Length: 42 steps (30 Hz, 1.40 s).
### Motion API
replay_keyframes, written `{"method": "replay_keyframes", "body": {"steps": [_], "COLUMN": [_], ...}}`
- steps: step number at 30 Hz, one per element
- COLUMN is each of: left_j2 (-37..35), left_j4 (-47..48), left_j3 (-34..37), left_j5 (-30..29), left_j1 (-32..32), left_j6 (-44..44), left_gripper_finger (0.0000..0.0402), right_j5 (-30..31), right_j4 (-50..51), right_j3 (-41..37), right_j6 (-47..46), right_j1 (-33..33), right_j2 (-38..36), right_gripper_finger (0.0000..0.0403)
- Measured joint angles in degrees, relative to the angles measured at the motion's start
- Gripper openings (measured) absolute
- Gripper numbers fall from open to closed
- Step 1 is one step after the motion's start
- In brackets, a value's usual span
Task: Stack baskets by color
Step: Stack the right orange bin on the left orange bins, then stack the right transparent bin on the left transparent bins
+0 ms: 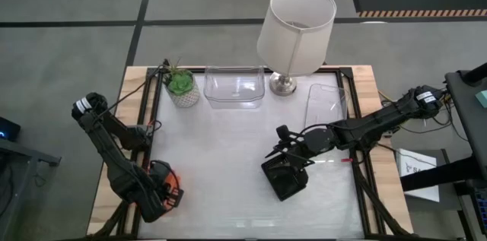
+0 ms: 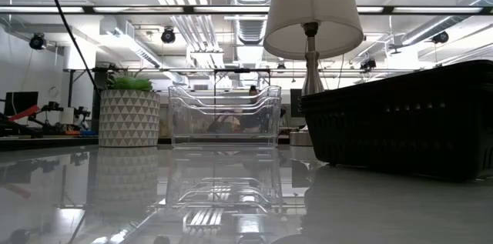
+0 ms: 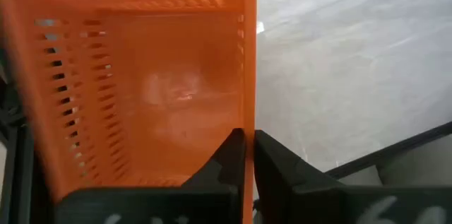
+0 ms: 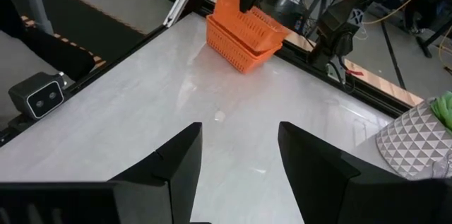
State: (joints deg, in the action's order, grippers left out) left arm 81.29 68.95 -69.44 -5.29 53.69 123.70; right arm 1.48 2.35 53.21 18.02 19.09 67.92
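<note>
Pinching orange mesh basket (image 3: 141, 83) rim with closed left pincer (image 3: 248, 155) at table's (image 1: 228, 165) near-left corner; hovering right pincer (image 4: 239, 155), partly open, over black baskets (image 1: 285, 176). Needing release next, probably.

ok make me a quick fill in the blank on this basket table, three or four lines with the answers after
1. The left gripper is shut on the rim of an ____ basket.
2. The right gripper is ____, its fingers spread with nothing between them.
3. In the high view the right gripper hangs over the ____ baskets.
4. The clear baskets sit between the potted plant and the ____.

Missing words: orange; open; black; lamp
</note>
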Motion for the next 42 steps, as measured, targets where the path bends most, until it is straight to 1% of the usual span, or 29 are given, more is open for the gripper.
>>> {"method": "replay_keyframes", "body": {"steps": [5, 9, 14, 17, 24, 27, 30, 32, 34, 35, 37, 40, 42], "left_j2": [0.51, 1.01, 1.15, 1.15, 1.15, 1.12, 1.08, 0.99, 0.77, 0.65, 0.45, -0.19, -0.78], "left_j4": [-1.46, -3.17, -4.50, -4.51, -4.54, -4.50, -4.57, -4.55, -4.88, -5.45, -8.39, -16.80, -24.02], "left_j3": [1.17, 2.54, 3.16, 3.16, 3.45, 3.75, 3.77, 3.46, 2.61, 2.16, 1.67, 1.75, 2.58], "left_j5": [0.89, 3.10, 3.11, 2.87, -0.55, -0.87, -0.89, -1.17, -4.33, -7.34, -15.43, -27.11, -31.46], "left_j1": [0.04, 0.04, 0.04, 0.04, 0.13, 0.11, 0.11, 0.10, 0.07, 0.07, 0.03, -0.58, -1.42], "left_j6": [-0.01, -1.33, -1.22, -1.53, -3.18, -4.04, -4.55, -6.94, -11.31, -14.21, -22.08, -38.84, -51.63], "left_gripper_finger": [0.0002, 0.0002, 0.0006, 0.0026, 0.0093, 0.0118, 0.0137, 0.0145, 0.0147, 0.0147, 0.0144, 0.0137, 0.0132], "right_j5": [0.00, 0.00, 0.00, 0.00, 0.00, 0.00, 0.00, 0.00, 0.00, 0.00, 0.00, -0.01, -0.01], "right_j4": [0.06, 0.37, 0.39, 0.39, 0.42, 0.42, 0.44, 0.51, 0.89, 0.98, 0.98, 0.92, 0.93], "right_j3": [0.00, 0.00, 0.00, 0.00, 0.00, 0.00, 0.00, 0.00, 0.00, 0.00, 0.00, 0.00, 0.00], "right_j6": [0.00, -0.07, -0.91, -0.99, -1.11, -1.11, -1.14, -1.56, -1.60, -1.62, -1.64, -2.30, -3.62], "right_j1": [0.00, 0.00, 0.00, 0.00, 0.00, 0.00, 0.01, 0.01, 0.00, 0.00, 0.02, 0.01, 0.02], "right_j2": [0.00, 0.00, 0.00, 0.00, 0.00, 0.00, 0.00, 0.00, 0.00, 0.00, 0.00, 0.05, 0.09], "right_gripper_finger": [0.0180, 0.0180, 0.0180, 0.0180, 0.0180, 0.0180, 0.0180, 0.0180, 0.0180, 0.0180, 0.0180, 0.0180, 0.0180]}}
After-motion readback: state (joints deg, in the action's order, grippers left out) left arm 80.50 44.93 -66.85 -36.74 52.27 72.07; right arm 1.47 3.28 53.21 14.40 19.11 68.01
